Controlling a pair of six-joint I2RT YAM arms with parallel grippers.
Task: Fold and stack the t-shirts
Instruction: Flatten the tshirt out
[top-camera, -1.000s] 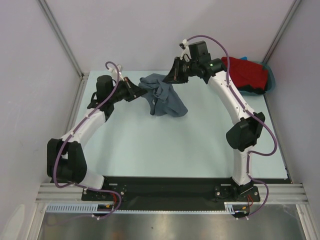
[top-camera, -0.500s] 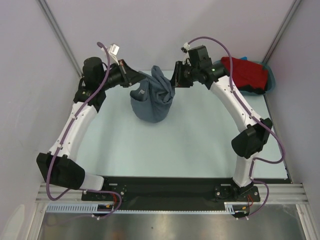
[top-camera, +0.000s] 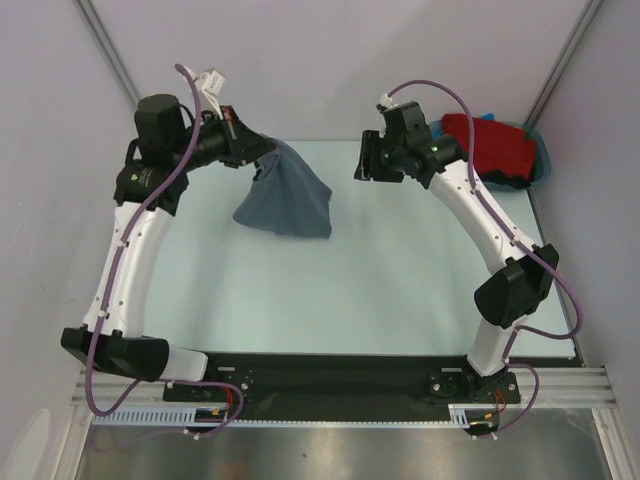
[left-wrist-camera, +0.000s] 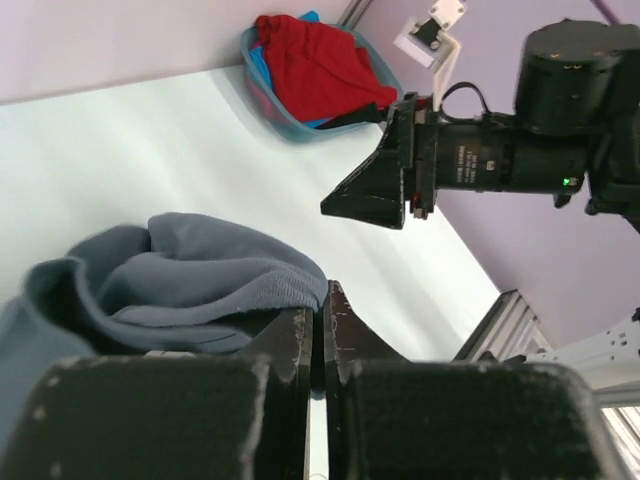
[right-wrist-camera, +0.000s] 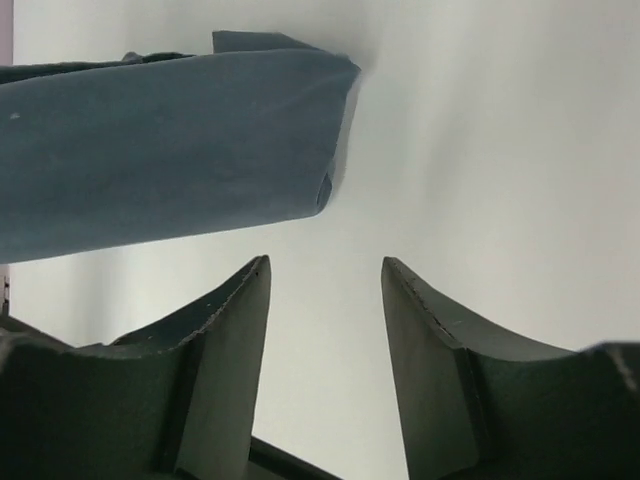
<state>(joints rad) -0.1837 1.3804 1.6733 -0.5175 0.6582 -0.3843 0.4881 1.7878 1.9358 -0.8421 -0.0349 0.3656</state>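
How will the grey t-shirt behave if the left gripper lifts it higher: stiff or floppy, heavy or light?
Probably floppy: the grey t-shirt hangs from the left gripper in a limp cone, its lower edge on the table. Likely light, as one pinch holds it up. Its free end would probably drag.

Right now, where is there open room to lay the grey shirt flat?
The bare table between the left arm and right arm, nearer than the grey shirt, is free. The far right corner is crowded: a tub holding a red shirt. Left gripper and right gripper hang over the far side.
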